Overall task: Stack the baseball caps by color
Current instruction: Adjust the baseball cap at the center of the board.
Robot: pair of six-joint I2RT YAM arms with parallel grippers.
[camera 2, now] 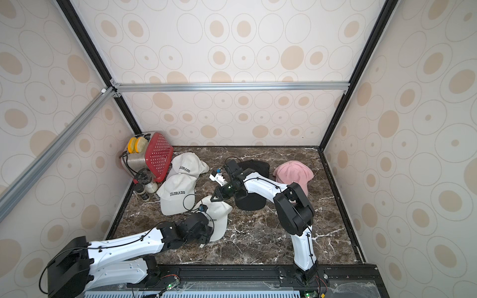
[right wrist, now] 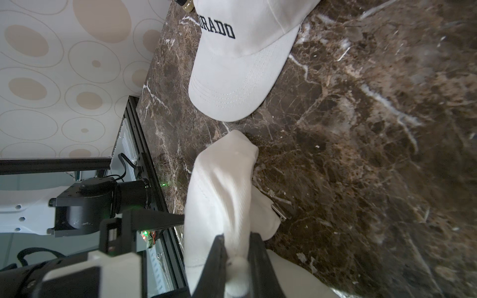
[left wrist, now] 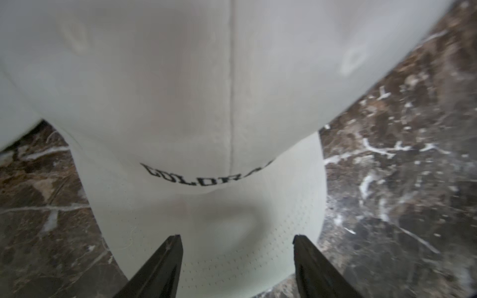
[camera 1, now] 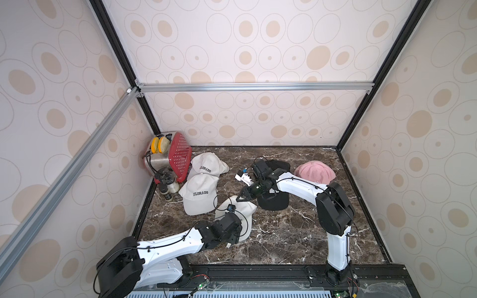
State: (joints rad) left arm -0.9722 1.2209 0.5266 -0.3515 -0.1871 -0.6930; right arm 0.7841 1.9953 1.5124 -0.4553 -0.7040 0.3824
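White cap, axis near-to-far, brim nearward

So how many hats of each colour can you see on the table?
White caps: 3
Black caps: 2 seen
Pink caps: 1 seen
Total: 6 seen; the piles may hide more.

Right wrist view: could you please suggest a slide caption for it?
Right tool pinching a white cap, marble table beneath, a COLORADO cap nearby.
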